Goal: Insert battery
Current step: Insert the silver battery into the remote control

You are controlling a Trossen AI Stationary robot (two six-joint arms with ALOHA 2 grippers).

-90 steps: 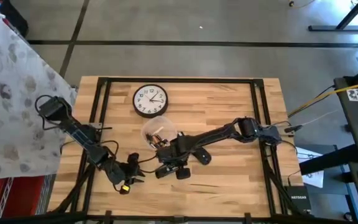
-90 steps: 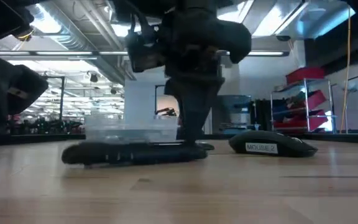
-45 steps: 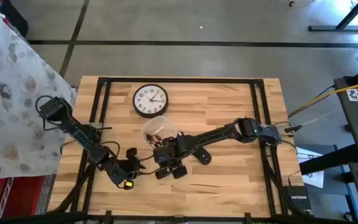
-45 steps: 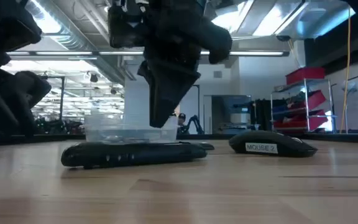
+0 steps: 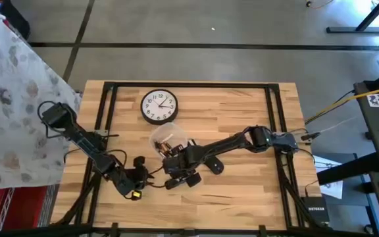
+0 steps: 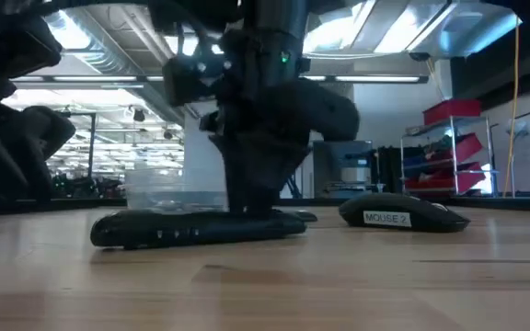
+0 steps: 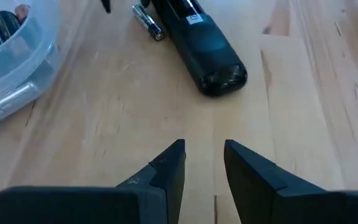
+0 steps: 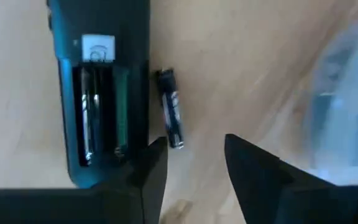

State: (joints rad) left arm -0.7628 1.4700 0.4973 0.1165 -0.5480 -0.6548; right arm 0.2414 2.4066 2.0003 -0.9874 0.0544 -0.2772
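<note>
The right claw (image 8: 188, 158) is held low over the middle of the tabletop (image 5: 242, 105), toward its near edge, with its fingers parted and nothing between them. Just ahead of its fingertips a loose battery (image 8: 170, 117) is seen lying flat on the wood, just beside the long edge of a dark remote (image 8: 98, 87) that lies with its battery compartment uncovered and facing up. Whether the battery touches the remote's side cannot be told. In the low view the right claw (image 6: 247, 198) is seen reaching down to the remote (image 6: 196, 227).

The left claw (image 7: 202, 158) is seen left of the tabletop's middle, close to the right claw, released and empty, its fingers a small gap apart. From its wrist view the rounded end of the remote, the battery (image 7: 148, 22) and bare wood in between are shown.

A clear plastic bowl (image 5: 168, 138) holding more batteries sits just behind the remote, toward the tabletop's centre. A wall clock (image 5: 159, 106) lies flat near the far edge. A dark mouse (image 6: 403, 214) rests right of the remote, apart from it. Open wood is left along the right edge and at the far-right corner.
</note>
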